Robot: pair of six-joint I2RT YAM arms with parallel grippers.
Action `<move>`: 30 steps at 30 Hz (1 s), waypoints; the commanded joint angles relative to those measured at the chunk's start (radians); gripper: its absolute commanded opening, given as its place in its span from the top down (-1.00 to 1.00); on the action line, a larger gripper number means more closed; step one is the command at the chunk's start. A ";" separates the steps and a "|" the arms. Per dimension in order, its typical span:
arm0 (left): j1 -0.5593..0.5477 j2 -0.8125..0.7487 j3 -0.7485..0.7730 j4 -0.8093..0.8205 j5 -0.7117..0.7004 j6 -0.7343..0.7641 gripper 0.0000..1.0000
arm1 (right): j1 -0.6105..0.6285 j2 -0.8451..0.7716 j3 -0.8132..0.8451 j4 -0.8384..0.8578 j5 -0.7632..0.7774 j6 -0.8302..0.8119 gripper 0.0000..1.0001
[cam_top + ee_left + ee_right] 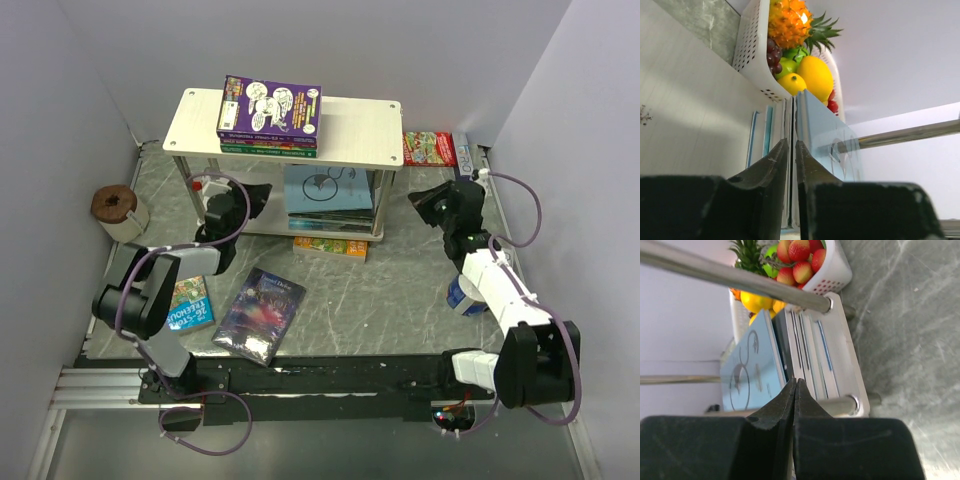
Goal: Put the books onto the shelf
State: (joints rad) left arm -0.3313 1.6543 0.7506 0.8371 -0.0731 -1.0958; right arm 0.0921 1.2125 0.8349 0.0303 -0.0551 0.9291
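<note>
The shelf (360, 135) carries a purple book (270, 105) on two other books on its top board. On its white lower board (840, 350) a light blue book (328, 188) (825, 135) (750, 370) tops a stack. A colourful book (330, 246) lies under the shelf. A dark starry book (260, 313) and a green book (190, 302) lie on the table. My left gripper (265, 193) (791, 142) is at the stack's left end, jaws a slit apart, nothing seen between them. My right gripper (418, 200) (796, 381) points at the stack's right end, shut and empty.
A white basket of fruit (755, 45) (832, 270) stands behind the shelf. A red flat box (430, 148) lies at the back right, a brown-topped roll (120, 210) at the left, a white-and-blue roll (462, 295) by the right arm. Metal posts (735, 272) (910, 132) cross the wrist views.
</note>
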 commanded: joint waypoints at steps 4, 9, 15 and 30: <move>-0.011 0.065 -0.019 0.332 -0.014 -0.052 0.67 | -0.023 0.051 -0.002 0.120 -0.087 0.045 1.00; -0.014 0.105 -0.007 0.375 0.005 -0.065 0.68 | -0.023 0.065 0.006 0.129 -0.103 0.037 1.00; -0.023 0.151 0.041 0.338 0.032 -0.062 0.71 | -0.025 0.076 0.004 0.129 -0.106 0.024 1.00; -0.026 0.236 0.113 0.326 0.065 -0.085 0.75 | -0.025 0.119 0.024 0.137 -0.126 0.020 1.00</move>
State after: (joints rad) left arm -0.3515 1.8702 0.8093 1.1339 -0.0349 -1.1728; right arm 0.0719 1.3266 0.8238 0.1211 -0.1764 0.9638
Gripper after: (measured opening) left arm 0.126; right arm 0.008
